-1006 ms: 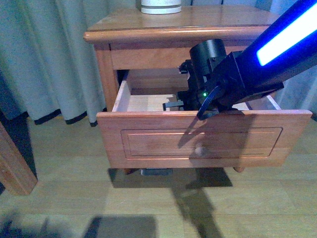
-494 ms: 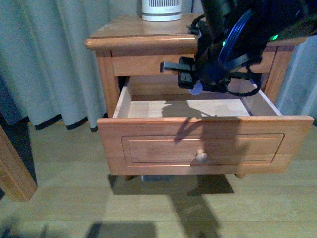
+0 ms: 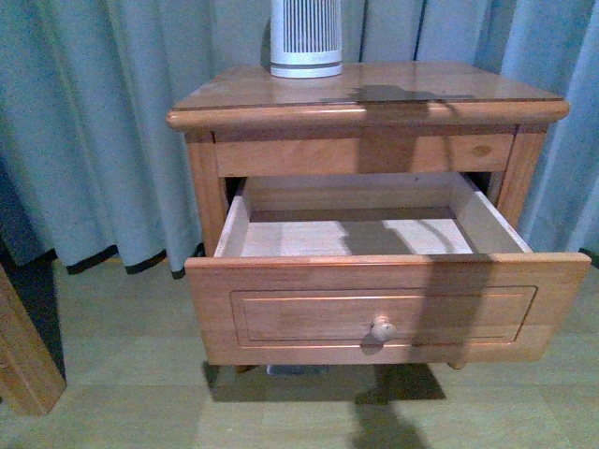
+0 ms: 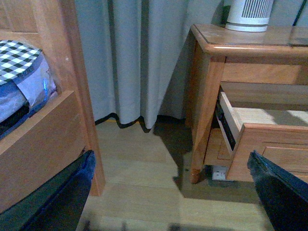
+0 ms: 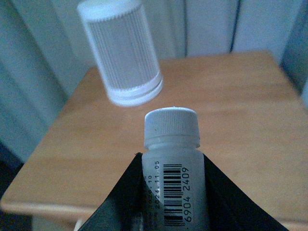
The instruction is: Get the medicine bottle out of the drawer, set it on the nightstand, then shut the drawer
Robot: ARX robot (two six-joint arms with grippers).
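Between the dark fingers (image 5: 120, 202) of the right end effector (image 5: 172, 207), the medicine bottle (image 5: 172, 144) is squeezed tight. It hangs over the nightstand (image 5: 240, 110) surface, near the ribbed white device (image 5: 122, 53). I think the putting-down step is on. Next, the bottle must go down onto bare wood and be let go. In the lower half of the front view, the drawer (image 3: 384, 309) stands pulled out. The left end effector (image 4: 171, 159) is spread wide, holding nothing.

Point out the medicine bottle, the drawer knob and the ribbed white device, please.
medicine bottle (image 5: 172, 126), right wrist view, on its white cap
drawer knob (image 3: 381, 329), front view, on its round front
ribbed white device (image 3: 306, 37), front view, on its ribbed wall
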